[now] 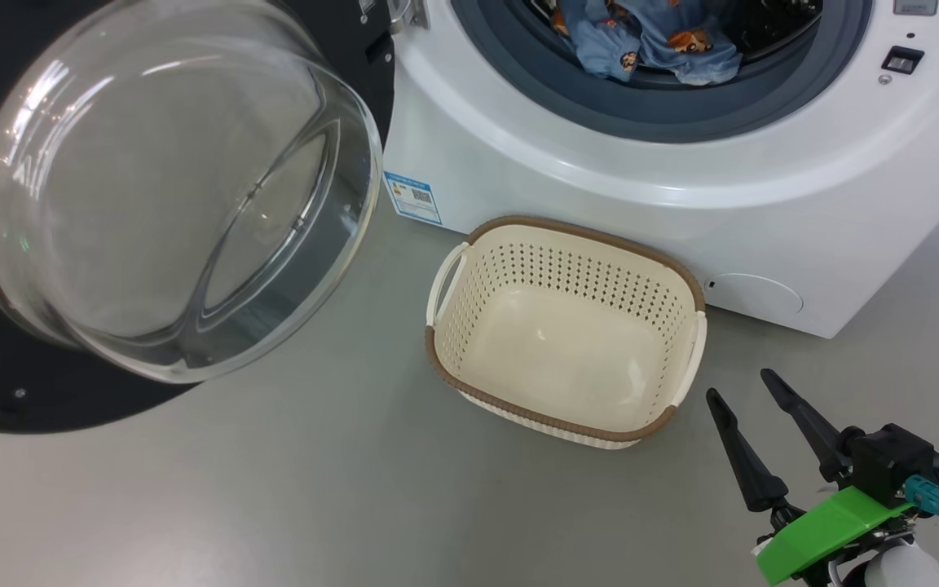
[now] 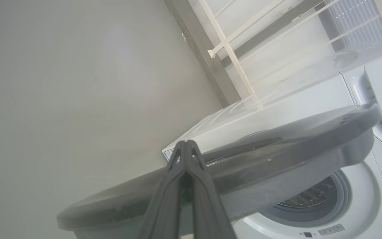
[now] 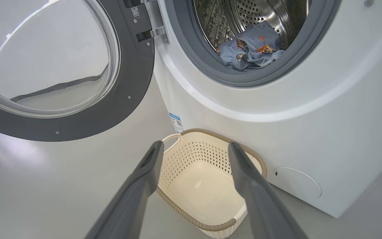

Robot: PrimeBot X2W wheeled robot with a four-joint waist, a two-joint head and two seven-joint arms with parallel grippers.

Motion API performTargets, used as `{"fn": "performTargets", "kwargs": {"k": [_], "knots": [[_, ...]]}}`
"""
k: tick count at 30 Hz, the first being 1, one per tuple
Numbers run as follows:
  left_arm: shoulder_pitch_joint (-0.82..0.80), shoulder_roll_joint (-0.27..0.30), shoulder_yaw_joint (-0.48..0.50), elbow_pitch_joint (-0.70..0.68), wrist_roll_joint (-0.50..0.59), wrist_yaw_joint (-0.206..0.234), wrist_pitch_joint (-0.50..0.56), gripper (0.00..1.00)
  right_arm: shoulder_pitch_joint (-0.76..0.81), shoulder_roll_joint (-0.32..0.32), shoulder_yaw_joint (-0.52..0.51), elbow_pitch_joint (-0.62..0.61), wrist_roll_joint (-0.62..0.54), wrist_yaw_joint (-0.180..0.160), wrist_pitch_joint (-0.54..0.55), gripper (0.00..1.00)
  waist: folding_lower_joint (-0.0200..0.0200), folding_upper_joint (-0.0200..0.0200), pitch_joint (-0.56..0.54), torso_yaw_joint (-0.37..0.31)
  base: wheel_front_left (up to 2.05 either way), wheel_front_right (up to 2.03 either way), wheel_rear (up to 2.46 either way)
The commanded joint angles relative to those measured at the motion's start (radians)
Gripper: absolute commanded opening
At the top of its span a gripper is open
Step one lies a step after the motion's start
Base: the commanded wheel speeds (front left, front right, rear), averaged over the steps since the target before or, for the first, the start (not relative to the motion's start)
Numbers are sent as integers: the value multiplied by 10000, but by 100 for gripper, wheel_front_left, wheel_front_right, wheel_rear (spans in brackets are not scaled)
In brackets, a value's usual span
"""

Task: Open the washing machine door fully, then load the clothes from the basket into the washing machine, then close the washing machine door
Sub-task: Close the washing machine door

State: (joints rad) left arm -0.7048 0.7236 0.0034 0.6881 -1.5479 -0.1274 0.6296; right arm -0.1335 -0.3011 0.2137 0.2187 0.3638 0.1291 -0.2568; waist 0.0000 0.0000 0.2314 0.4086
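Steel drum [image 3: 260, 13] (perforated, shiny); cream plastic basket [image 1: 685, 285]; glossy door [image 1: 70, 399].

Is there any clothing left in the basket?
No, the basket has a bare cream bottom, and the blue clothes lie inside the washing machine.

Open passage into washing machine [image 1: 681, 204] mouth, partly taken by clothes [image 1: 649, 45] at lower lip. Obstacle at left: washing machine door [image 1: 168, 187], swung wide, glass bulging over floor [image 1: 315, 489]. Obstacle below mouth: basket [image 1: 567, 269], just beside machine front. Free floor between door and basket.
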Motion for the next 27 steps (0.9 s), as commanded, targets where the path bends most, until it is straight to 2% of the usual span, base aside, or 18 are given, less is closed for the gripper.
{"fn": "performTargets", "kwargs": {"k": [1, 15, 27], "knots": [[112, 496, 127, -388, -210, -32, 414, 0, -107, -23, 214, -204, -61, 16, -49, 100, 0, 0, -59, -29, 0, 0, 0], [873, 520, 69, -1794, -786, -32, 1939, 0, 118, 195, 80, -197, -64, 16, -49, 100, 0, 0, -502, -62, 0, 0, 0], [1593, 388, 27, -3909, -1222, -32, 3321, 0, 302, 403, -116, -191, -63, 16, -49, 100, 0, 0, -861, -95, 0, 0, 0]]}}
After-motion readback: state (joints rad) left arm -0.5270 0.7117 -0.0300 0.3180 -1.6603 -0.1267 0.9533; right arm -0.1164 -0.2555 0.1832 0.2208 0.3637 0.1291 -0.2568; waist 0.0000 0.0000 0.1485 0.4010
